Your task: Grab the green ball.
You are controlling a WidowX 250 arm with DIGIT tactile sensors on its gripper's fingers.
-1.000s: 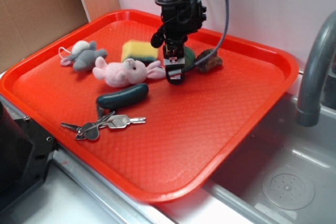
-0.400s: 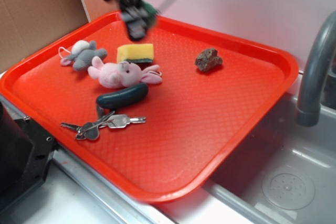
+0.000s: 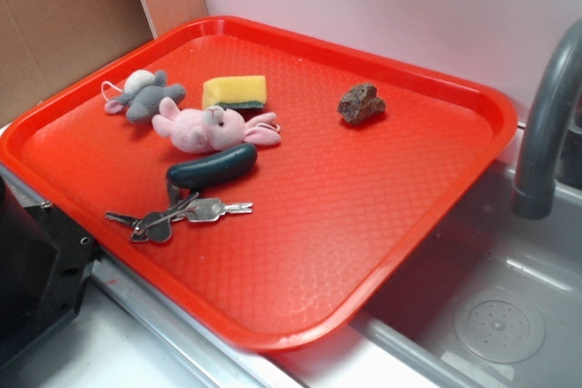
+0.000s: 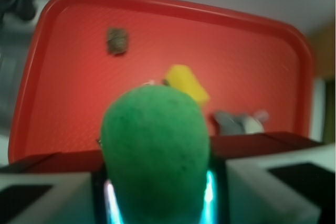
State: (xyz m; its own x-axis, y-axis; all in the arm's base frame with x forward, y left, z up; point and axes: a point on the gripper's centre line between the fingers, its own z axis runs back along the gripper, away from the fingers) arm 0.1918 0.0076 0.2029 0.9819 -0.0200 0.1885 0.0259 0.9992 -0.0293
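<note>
Since the frames a moment earlier, the green ball (image 4: 153, 153) has left the tray: it is no longer between the sponge and the brown lump, and the arm that hung over the tray's far side has swung up and off toward the top left, so that in the exterior view only a dark sliver of it shows at the upper edge. The ball itself now fills the lower middle of the wrist view, held between the two pale fingers (image 4: 273, 187) of the gripper (image 4: 157, 198), which are closed against its sides, well above the red tray (image 4: 63, 19).

It looks light and somewhat soft, with a matte, finely textured skin that should give the pads grip; being round, it could roll out if squeezed off-centre. The hold across its widest part, as here, seems the sound one.

Below, still on the tray, lie the yellow sponge (image 3: 235, 92), the pink plush rabbit (image 3: 211, 125) beside the grey plush mouse (image 3: 145, 95), the dark green pickle toy (image 3: 212, 166), the bunch of keys (image 3: 173, 215) and the brown lump (image 3: 361, 102). A grey faucet (image 3: 546, 124) stands over the sink (image 3: 496, 315) at the right.
</note>
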